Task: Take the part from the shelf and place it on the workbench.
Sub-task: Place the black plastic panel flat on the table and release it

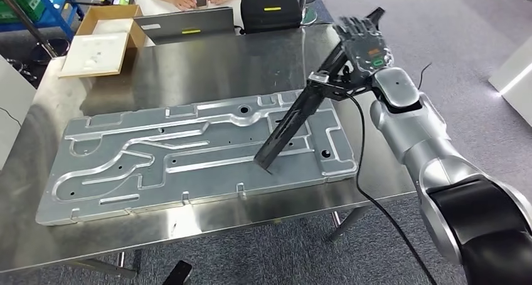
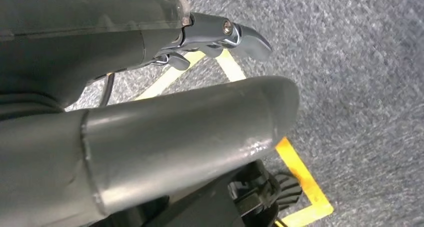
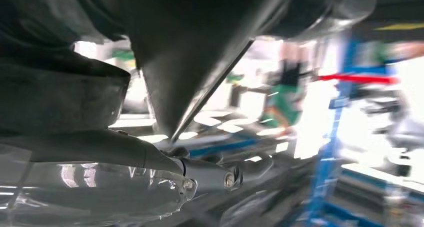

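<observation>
At right of the frame, the robot's right hand (image 1: 364, 43) is open, a long dark part (image 1: 295, 118) fixed to its wrist, tilted, its lower end over the large aluminium plate (image 1: 188, 153) on the steel workbench (image 1: 207, 65). The left hand (image 2: 150, 137) is open.

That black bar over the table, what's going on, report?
Right hand open, bar fixed to its wrist, tilted, low end over grey plate. Left hand holds nothing, over floor. Box, laptop far side.
</observation>
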Robot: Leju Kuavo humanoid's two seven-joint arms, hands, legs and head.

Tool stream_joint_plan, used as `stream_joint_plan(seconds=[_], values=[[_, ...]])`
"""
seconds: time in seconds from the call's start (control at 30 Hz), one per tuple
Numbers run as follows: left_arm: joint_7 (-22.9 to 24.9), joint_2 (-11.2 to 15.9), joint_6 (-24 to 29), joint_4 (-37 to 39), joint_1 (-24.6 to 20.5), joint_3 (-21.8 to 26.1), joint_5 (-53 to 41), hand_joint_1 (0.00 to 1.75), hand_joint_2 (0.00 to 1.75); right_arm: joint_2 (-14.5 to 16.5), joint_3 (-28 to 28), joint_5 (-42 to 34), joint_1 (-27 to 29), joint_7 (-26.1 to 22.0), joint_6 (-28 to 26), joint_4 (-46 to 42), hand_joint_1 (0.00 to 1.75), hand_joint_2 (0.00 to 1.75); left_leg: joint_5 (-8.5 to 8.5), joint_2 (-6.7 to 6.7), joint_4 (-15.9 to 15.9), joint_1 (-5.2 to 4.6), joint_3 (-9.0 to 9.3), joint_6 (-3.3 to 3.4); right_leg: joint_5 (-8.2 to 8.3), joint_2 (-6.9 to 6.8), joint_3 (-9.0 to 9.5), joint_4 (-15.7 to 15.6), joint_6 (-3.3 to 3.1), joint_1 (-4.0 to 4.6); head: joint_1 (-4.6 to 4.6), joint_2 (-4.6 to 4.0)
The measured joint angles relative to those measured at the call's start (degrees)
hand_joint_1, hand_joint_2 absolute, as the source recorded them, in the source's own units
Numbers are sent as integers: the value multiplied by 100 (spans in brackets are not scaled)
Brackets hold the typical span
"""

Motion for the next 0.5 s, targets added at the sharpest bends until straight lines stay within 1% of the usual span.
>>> stream_joint_plan(seconds=[0.03, 0.07, 0.1, 0.13, 0.17, 0.2, 0.23, 0.27, 0.3, 0.33, 0.37, 0.4, 0.43, 0.5], values=[[0, 1, 13, 0, 5, 0, -4, 0, 0, -19, 16, 92, -6, 164, -200, 55, 0, 0, -69, 7, 87, 6, -34, -25, 7, -2, 10, -14, -45, -10, -1, -1], [1, 2, 24, 0, 7, 0, -8, 0, 0, -28, 24, 149, -15, 282, -380, 101, 0, 0, -196, 13, 289, 10, -121, -47, 12, -3, 22, -29, -85, -22, -2, -1], [1, 3, 36, 0, 9, 0, -13, 0, 0, -37, 25, 189, -24, 372, -531, 145, 0, 0, -364, 21, 604, 15, -261, -62, 10, -4, 32, -35, -114, -17, -2, 0], [2, 3, 43, 0, 10, 0, -17, 0, 0, -44, 25, 218, -31, 428, -625, 186, 0, 0, -541, 23, 998, 16, -445, -72, 4, -2, 37, -36, -137, -6, -3, 0], [4, 3, 48, 0, 12, 0, -19, 0, 0, -50, 25, 240, -34, 469, -676, 226, 0, 0, -671, 23, 1363, 18, -623, -77, -2, 0, 44, -35, -148, 8, -3, 1], [7, 3, 49, 0, 15, 0, -19, 0, 0, -60, 24, 264, -35, 503, -698, 265, 0, 0, -709, 23, 1583, 17, -739, -74, -8, 2, 52, -33, -157, 23, -3, 0], [9, 3, 50, 0, 18, 0, -19, 0, 0, -69, 25, 294, -36, 542, -705, 298, 0, 0, -641, 23, 1599, 15, -763, -62, -14, 5, 62, -30, -163, 38, -3, 0], [10, 3, 53, 0, 19, 0, -19, 0, 0, -76, 24, 327, -38, 588, -710, 322, 0, 0, -472, 23, 1379, 12, -671, -38, -20, 10, 75, -28, -166, 50, -3, 0], [11, 5, 57, 0, 17, 0, -19, 0, 0, -82, 24, 361, -42, 642, -714, 343, 0, 0, -254, 22, 1000, 2, -497, -1, -26, 14, 88, -26, -165, 61, -3, -1], [11, 13, 61, 0, 12, 0, -19, 0, 0, -87, 23, 386, -49, 694, -713, 359, 0, 0, -92, 23, 603, -13, -303, 41, -35, 19, 96, -24, -158, 78, -2, -1], [11, 21, 65, 0, 6, 0, -18, 0, 0, -94, 20, 402, -61, 740, -697, 378, 0, 0, 15, 23, 279, -29, -148, 74, -39, 23, 97, -21, -143, 88, -2, 0], [11, 28, 68, 0, 2, 0, -18, 0, 0, -102, 12, 406, -79, 777, -645, 399, 0, 0, 53, 23, 87, -46, -57, 97, -40, 25, 94, -21, -121, 92, -1, 0], [11, 36, 69, 0, 0, 0, -16, 0, 0, -110, -1, 391, -101, 785, -543, 426, 0, 0, 38, 22, 17, -58, -25, 108, -36, 27, 92, -27, -91, 91, -2, 0], [10, 40, 71, 0, 1, 0, -10, 0, 0, -120, -43, 326, -153, 725, -223, 484, 0, 0, 73, 26, -53, -43, 1, 141, -35, 27, 99, -38, -25, 83, -2, 1]])
